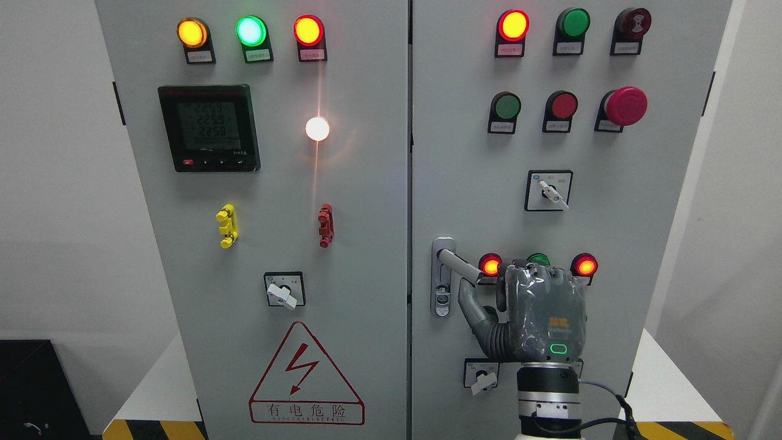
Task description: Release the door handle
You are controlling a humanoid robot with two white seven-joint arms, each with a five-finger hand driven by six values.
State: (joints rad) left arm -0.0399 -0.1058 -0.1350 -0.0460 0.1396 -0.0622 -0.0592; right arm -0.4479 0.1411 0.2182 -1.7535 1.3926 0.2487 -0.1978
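Fingers (519,269): curled forward at the right hand's (544,311) top edge, back of hand toward the camera; whether anything is clamped cannot be told. Thumb (473,305): seen extended left, under the lever.

Door handle (455,260): silver lever on the right cabinet door (611,232), angled down-right from its lock plate (442,278), its free end just beside the fingers, contact unclear.

Release, advised: fingers to be spread fully first, then the hand drawn straight back, clear of the 2 lit red indicators (490,265) flanking it.

Left hand: not seen.
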